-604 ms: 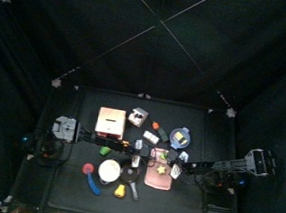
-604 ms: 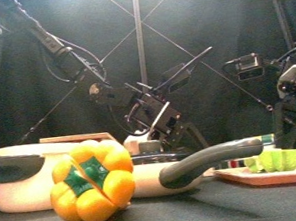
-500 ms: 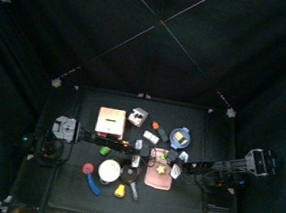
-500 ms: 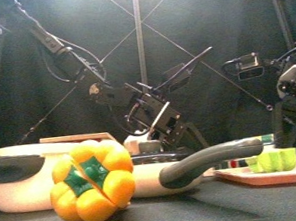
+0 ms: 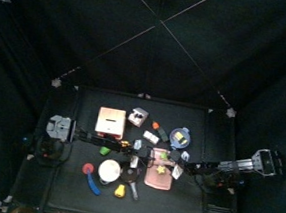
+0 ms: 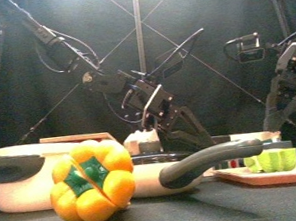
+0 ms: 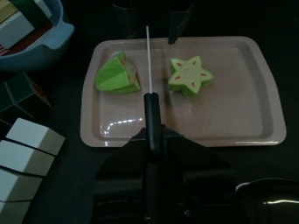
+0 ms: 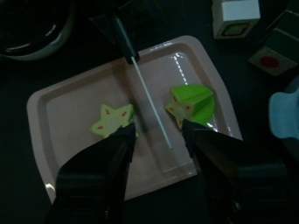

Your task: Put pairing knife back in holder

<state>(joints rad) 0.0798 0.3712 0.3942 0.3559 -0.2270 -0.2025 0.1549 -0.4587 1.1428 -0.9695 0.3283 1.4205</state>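
The paring knife [image 7: 149, 109] has a black handle and a thin blade. My left gripper [image 7: 149, 144] is shut on its handle and holds it over the pink tray [image 7: 263, 96], blade pointing away. My right gripper [image 8: 162, 138] is open, its jaws on either side of the knife's blade [image 8: 149, 92] just above the tray. The right arm's fingers [image 7: 176, 22] also show at the blade's tip in the left wrist view. The holder [image 5: 109, 120], a light tan block, stands at the table's back left, apart from both grippers.
On the pink tray lie a green star slice [image 7: 191, 73] and a green wedge [image 7: 117, 73]. A blue bowl [image 7: 35, 48] and letter blocks [image 7: 30, 144] sit beside it. A white pot [image 6: 38, 180] with a grey handle and a yellow pepper [image 6: 91, 179] stand at the front.
The left gripper has risen a little with the knife. The right arm has risen and drawn back slightly.
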